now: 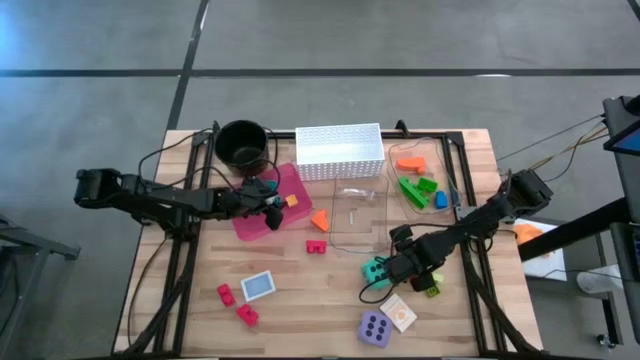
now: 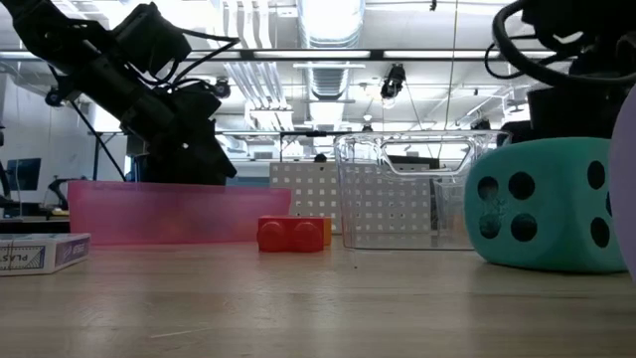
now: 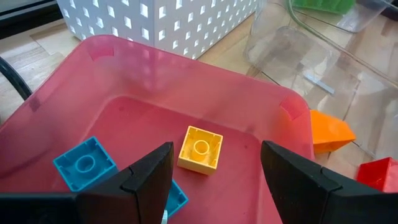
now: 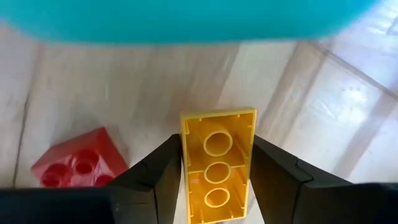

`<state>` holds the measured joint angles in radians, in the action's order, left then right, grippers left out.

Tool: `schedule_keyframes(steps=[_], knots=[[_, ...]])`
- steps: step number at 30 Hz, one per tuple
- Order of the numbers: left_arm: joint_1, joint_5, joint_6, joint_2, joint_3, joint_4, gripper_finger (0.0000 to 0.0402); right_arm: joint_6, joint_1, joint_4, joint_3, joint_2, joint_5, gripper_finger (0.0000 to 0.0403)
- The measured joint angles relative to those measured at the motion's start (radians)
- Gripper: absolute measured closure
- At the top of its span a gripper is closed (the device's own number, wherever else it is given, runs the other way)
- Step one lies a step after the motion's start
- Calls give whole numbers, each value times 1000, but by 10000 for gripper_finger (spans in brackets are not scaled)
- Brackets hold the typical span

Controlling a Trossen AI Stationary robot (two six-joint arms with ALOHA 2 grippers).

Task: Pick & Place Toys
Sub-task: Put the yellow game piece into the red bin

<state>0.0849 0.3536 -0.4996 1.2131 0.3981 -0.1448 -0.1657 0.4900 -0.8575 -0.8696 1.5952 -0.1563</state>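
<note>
Right gripper (image 4: 216,180) clenched on a yellow brick (image 4: 217,163), teal die (image 1: 376,269) just beside it, red brick (image 4: 78,165) near; left gripper (image 3: 214,180) released above pink tray (image 3: 261,99), small yellow brick (image 3: 200,149) beneath.

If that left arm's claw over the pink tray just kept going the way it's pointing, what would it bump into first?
Probably the yellow brick lying in the pink tray: it sits right between the left end effector's open fingers in the wrist view. The depth is hard to judge, so it might meet the tray floor first.
</note>
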Motion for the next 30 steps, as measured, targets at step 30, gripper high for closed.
schedule_keyframes(steps=[30], knots=[[-186,-119,261,0,128,-233,156,206,-4,25,-404,-131,-253,251]])
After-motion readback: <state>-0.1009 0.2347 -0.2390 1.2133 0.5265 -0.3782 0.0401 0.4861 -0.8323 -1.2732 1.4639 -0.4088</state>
